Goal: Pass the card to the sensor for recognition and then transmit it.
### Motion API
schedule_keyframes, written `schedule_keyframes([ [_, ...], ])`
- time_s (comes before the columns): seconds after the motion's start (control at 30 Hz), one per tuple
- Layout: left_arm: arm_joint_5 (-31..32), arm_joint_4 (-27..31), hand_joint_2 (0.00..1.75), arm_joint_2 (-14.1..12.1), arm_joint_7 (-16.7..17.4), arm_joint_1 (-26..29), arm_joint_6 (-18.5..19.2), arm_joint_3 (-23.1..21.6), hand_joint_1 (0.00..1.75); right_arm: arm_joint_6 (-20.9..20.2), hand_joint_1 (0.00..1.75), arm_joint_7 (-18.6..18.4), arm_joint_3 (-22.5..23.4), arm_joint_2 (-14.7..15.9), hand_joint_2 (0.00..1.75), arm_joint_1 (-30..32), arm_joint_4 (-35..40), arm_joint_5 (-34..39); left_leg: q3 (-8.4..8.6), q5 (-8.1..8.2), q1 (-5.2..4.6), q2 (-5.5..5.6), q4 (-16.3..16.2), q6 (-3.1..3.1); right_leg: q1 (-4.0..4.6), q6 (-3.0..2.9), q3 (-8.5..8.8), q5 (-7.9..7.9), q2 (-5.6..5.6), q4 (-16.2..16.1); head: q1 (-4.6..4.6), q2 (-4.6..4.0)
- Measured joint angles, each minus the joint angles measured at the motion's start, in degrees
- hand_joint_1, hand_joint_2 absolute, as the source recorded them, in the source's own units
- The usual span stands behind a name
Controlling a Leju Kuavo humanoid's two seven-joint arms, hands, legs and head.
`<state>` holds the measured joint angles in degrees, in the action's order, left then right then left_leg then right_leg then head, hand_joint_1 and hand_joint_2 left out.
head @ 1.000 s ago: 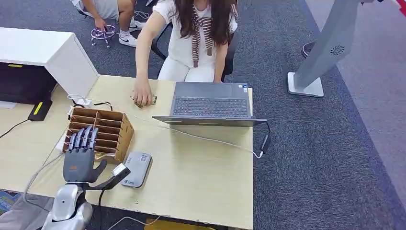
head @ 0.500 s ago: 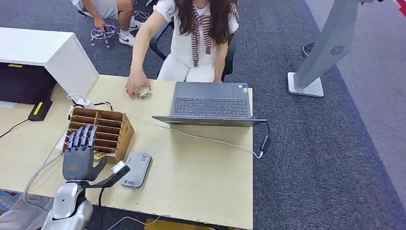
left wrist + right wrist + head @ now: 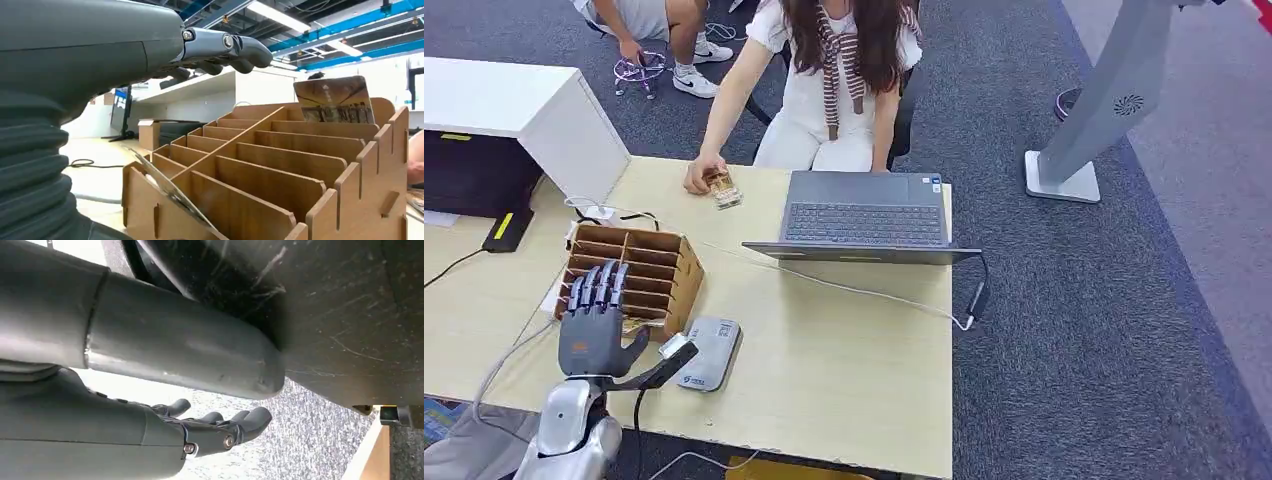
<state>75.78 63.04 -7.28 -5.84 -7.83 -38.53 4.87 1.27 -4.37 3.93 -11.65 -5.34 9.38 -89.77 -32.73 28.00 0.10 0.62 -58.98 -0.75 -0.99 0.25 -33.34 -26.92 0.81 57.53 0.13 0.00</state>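
The left hand is hovering just in front of the wooden slotted card rack, fingers stretched out side by side and thumb splayed, holding nothing. So the fetch is not yet made, by my reading. One card is standing upright in a far slot of the rack; another card is leaning in a near slot. The grey card reader is lying on the desk just beside the rack. Next up: dipping fingers between thin dividers and pinching a card edge, which is tight work. The right hand is hanging low, fingers loosely extended, empty. Across the desk a person's hand is resting on a small card-like object beside the open laptop, whose cable is trailing over the tabletop.
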Motion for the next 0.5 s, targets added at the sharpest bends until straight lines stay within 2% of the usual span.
schedule_keyframes([
  [0.5,0.0,-0.3,1.75,0.2,0.6,-0.3,0.9,-0.1,0.00,0.0,0.00,0.0,-0.5,0.0,0.00,0.0,0.0,0.0,0.00,0.00,0.00,0.00,0.0,0.00,0.00,0.00,0.00,0.00,0.00,0.0,0.02,0.00],
])
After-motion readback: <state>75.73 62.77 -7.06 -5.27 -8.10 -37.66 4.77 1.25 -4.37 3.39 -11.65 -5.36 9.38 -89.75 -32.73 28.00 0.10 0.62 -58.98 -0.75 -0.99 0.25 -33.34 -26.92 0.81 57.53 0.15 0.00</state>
